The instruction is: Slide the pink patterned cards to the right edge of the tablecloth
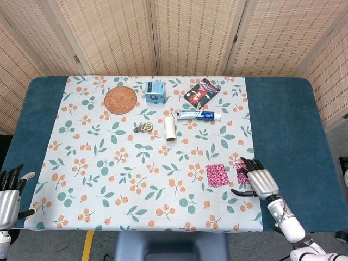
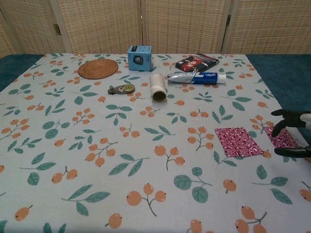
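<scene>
Screened test table point(image 1: 283, 119), household clutter

Both views are bright and evenly lit, with soft diffuse light and no glare. Shadows are faint: a thin dark one lies directly beneath the right robot hand point(image 2: 293, 135), on the cloth. Focus stays sharp around that robot hand and beyond it; the head view bends slightly toward its edges.

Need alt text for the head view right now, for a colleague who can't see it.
The right hand rests its fingertips on one pink patterned card near the right edge of the floral tablecloth, with a second pink card lying apart to its left. The left hand sits off the cloth's front-left corner, holding nothing.
</scene>
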Controlling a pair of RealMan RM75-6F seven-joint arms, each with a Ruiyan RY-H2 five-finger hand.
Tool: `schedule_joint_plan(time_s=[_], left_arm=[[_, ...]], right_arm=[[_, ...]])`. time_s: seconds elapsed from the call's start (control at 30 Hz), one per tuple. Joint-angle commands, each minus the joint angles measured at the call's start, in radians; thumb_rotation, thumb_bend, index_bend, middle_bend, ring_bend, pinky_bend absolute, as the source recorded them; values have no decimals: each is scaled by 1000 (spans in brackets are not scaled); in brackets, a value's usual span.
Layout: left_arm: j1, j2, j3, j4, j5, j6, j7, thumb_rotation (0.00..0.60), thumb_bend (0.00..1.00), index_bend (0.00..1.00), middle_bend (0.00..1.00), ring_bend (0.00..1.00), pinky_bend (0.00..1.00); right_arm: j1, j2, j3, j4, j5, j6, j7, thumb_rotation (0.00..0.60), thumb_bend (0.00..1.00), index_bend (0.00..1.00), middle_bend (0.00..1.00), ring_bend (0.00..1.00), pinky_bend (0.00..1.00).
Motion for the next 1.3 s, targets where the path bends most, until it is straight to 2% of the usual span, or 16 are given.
schedule_joint_plan(time_s=[0.03,0.27,0.5,0.8,0.93,1.3], left_arm=[[-1,0,1,-2,3,-1,2,600,171,252,63,86,0],[0,2,1,-3,-2,-3,2,600,171,253,63,86,0],[1,1,1,4,-5,-5,-3,600,171,254,63,86,0],[4,-1,2,10,-10,-7,-7,600,171,254,63,86,0],[5,0,2,10,-11,-7,-6,600,171,254,63,86,0],[-2,-1,1,0,-2,-9,9,600,171,257,63,86,0]], right_arm=[[5,10,6,-24,-28,9,18,128,216,271,31,0,0],[45,-13,20,-39,-48,-31,11,131,216,271,31,0,0],[83,-53,54,-12,-10,-71,-24,135,215,271,31,0,0],[119,-92,63,23,33,-124,-66,135,215,271,31,0,0],[113,-84,47,11,23,-118,-69,133,215,271,32,0,0],[45,-6,-39,-89,-37,-52,-65,136,216,271,33,0,0]])
